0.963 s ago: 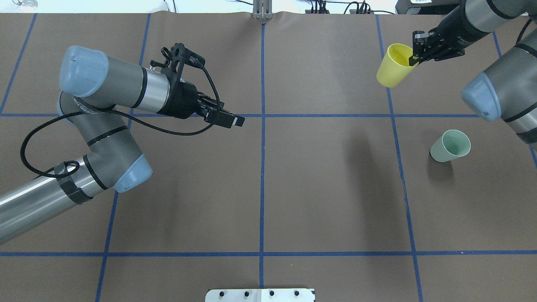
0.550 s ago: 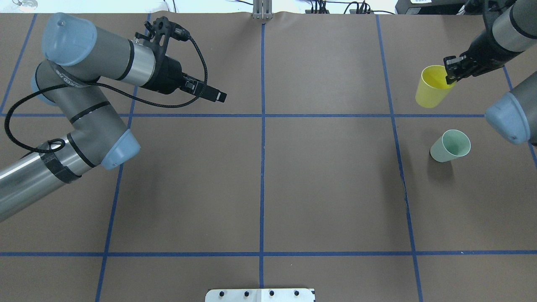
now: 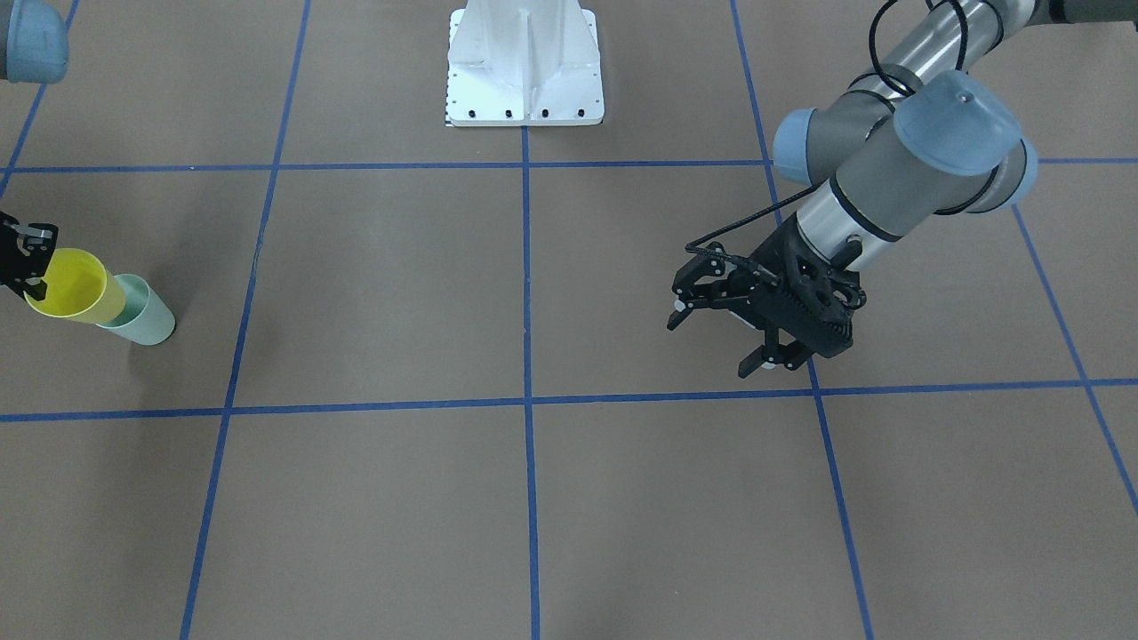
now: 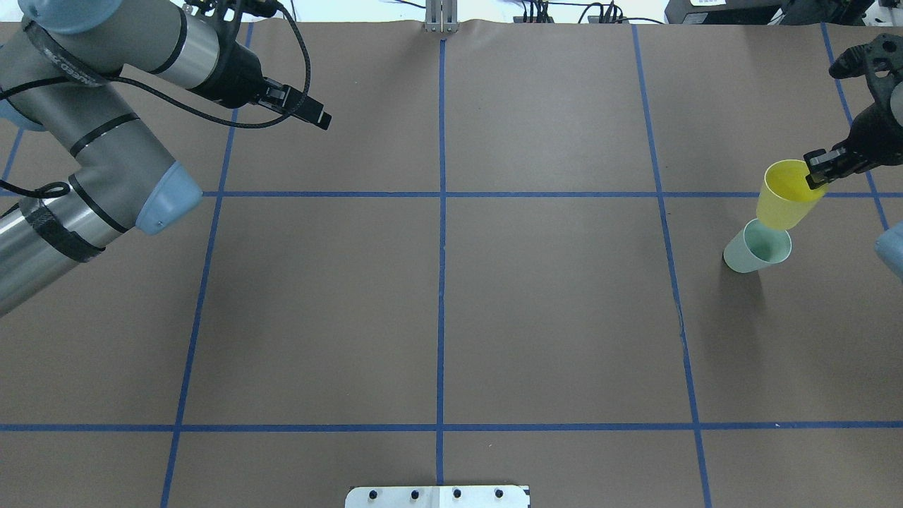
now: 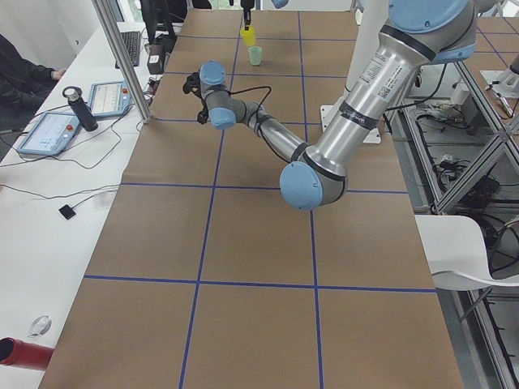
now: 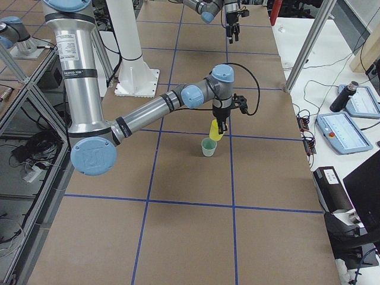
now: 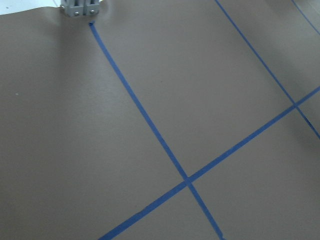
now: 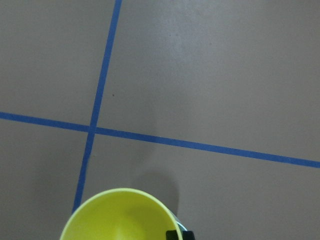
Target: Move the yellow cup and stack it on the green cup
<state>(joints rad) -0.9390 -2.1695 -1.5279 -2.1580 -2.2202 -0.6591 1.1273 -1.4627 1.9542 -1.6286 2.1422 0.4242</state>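
Observation:
The yellow cup [image 4: 782,199] hangs tilted from my right gripper [image 4: 817,169], which is shut on its rim. The cup's base is over the far rim of the green cup [image 4: 758,248], which stands upright on the table at the right. I cannot tell whether the two cups touch. Both also show in the front-facing view, the yellow cup [image 3: 76,284] and the green cup [image 3: 144,318], with the right gripper [image 3: 22,258] at that view's left edge. The right wrist view shows the yellow cup's mouth [image 8: 120,215]. My left gripper [image 3: 716,342] is open and empty, far off above the table's left part.
Blue tape lines [image 4: 441,212] divide the brown table into squares. The robot's white base plate [image 3: 524,67] sits at the near middle edge. A metal bracket [image 4: 441,17] stands at the far edge. Desks with tablets [image 6: 341,130] lie beyond the table.
My right gripper has carried the yellow cup to the right and nearer, from the far right to just over the green cup. My left arm has pulled back toward the far left.

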